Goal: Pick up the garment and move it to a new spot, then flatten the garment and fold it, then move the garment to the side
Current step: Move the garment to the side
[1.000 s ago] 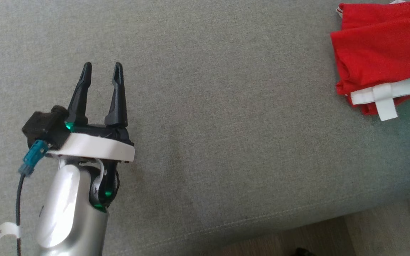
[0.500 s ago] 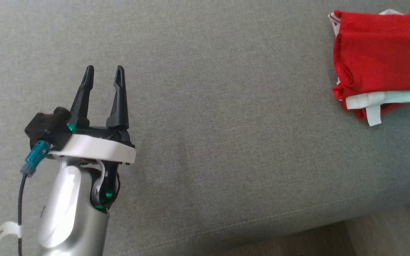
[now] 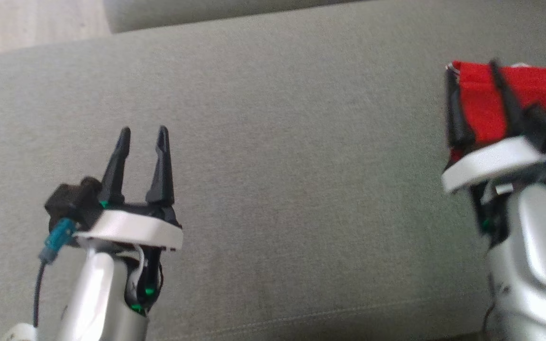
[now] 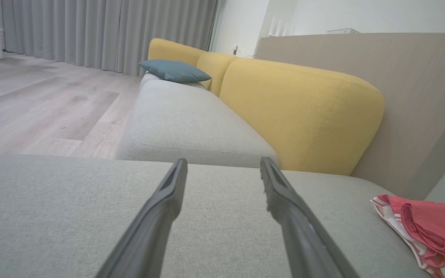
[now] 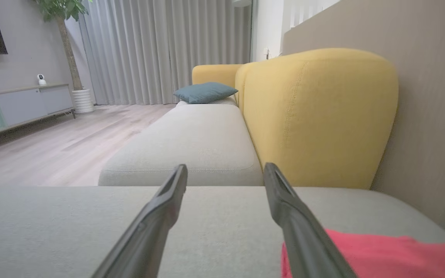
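The garment (image 3: pixel 531 83) is a red folded bundle with white trim, lying at the far right of the grey sofa seat (image 3: pixel 301 166). My right gripper (image 3: pixel 472 71) stands open in front of the garment's left part and covers its near edge. In the right wrist view the right gripper (image 5: pixel 225 166) holds nothing, and the garment (image 5: pixel 381 255) lies low beside its right finger. Far to the left my left gripper (image 3: pixel 142 130) is open and empty over bare seat. The left wrist view shows the left gripper (image 4: pixel 223 162) with the garment (image 4: pixel 431 227) at the lower right.
A yellow backrest (image 4: pixel 303 112) rises beyond the seat, with a wood-look wall panel (image 4: pixel 419 96) to its right. Another grey seat (image 5: pixel 191 143) with a teal cushion (image 5: pixel 205 92) lies ahead of both grippers. Wooden floor (image 4: pixel 33 108) lies past the seat's edge.
The head camera has tilted, so the whole picture has shifted down. My right gripper has come into view in front of the garment. The left gripper has risen a little and shifted sideways.
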Controlling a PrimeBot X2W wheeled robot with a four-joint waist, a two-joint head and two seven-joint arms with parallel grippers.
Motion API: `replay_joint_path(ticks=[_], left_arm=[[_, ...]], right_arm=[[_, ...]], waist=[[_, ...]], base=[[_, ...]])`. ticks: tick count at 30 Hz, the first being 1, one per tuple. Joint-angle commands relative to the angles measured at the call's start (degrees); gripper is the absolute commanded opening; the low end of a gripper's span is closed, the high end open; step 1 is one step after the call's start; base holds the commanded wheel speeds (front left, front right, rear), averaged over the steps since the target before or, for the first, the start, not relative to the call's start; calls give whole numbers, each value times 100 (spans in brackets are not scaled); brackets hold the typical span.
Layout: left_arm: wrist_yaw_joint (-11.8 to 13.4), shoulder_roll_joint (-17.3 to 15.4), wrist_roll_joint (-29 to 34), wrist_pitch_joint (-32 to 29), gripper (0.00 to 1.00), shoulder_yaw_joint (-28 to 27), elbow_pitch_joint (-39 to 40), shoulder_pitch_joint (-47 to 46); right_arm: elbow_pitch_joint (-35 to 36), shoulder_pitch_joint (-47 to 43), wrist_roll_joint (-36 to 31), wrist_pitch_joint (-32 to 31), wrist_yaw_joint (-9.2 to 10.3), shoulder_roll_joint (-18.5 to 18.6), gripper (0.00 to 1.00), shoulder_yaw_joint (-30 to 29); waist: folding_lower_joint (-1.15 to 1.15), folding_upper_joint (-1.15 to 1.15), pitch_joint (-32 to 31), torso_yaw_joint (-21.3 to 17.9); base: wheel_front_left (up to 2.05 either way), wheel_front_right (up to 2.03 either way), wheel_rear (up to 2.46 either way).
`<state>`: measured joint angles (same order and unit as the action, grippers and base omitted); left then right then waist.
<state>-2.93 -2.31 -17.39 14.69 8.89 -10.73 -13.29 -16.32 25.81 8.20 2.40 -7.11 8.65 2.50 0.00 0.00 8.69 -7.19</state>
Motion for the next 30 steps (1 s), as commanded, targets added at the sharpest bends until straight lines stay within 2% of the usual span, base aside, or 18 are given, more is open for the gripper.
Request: replay_joint_path(ticks=[1, 6, 13, 30], left_arm=[[35, -56, 18, 30, 100, -126, 194, -64], [89, -56, 78, 30, 100, -28, 210, 221], [183, -56, 89, 30, 100, 42, 238, 661], [387, -56, 233, 31, 100, 47, 620, 962]], right_arm=[[251, -49, -18, 119, -37, -142, 100, 78], [277, -822, -10, 452, -37, -517, 100, 91], [166, -1528, 383, 896, -37, -574, 100, 286], [81, -1739, 637, 1173, -37, -577, 100, 369]], waist=[[0, 0, -197, 180], [0, 0, -436, 351], [0, 0, -644, 436], [0, 0, -769, 456]], base=[[0, 0, 0], [0, 0, 0], [0, 0, 0], [0, 0, 0]])
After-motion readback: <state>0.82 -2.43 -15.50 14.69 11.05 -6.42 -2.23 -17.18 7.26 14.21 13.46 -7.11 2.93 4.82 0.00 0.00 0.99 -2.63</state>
